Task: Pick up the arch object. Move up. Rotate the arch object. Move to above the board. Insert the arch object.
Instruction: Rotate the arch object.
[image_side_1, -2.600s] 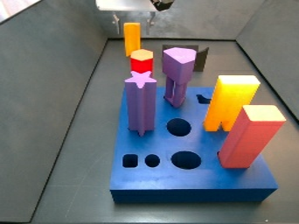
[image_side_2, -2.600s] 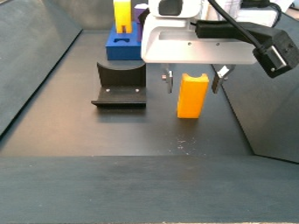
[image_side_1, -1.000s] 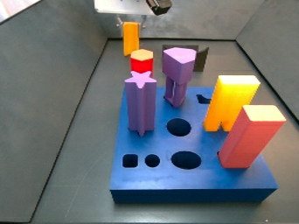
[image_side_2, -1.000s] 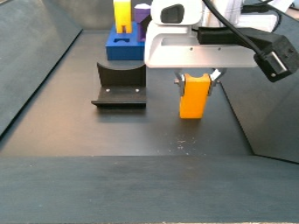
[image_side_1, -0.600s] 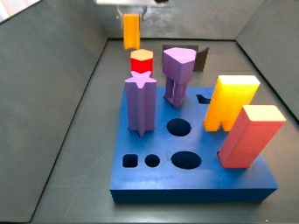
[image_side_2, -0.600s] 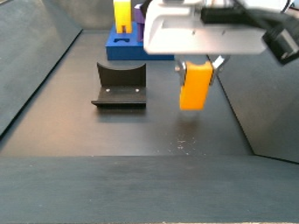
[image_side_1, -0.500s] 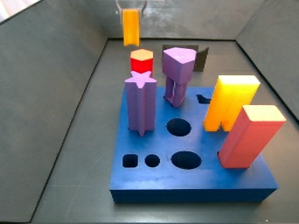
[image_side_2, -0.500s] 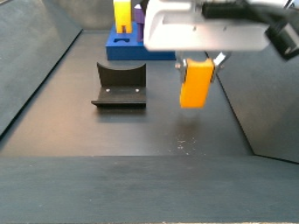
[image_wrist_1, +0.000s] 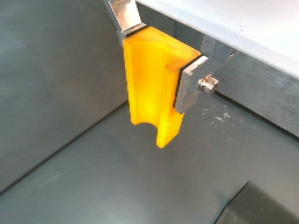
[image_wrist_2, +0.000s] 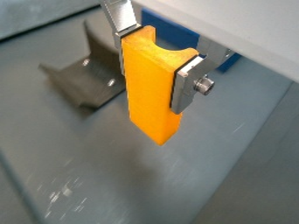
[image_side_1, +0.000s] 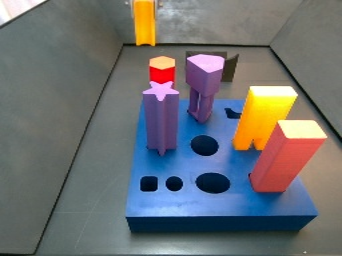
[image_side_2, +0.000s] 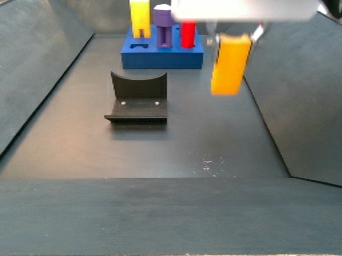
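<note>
The arch object (image_wrist_1: 155, 87) hangs in the air between the gripper (image_wrist_1: 158, 48) fingers (image_wrist_2: 187, 79), which squeeze its top end. It looks hard, light and smooth, so it may slip; holding its flat sides high up seems best. The floor is far below. No writing can be seen.

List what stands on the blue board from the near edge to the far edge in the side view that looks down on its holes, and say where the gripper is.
On the board: salmon block → big orange block → purple star post → purple post → red post. Beyond it hangs the arch object; the gripper clamps it in both wrist views.
</note>
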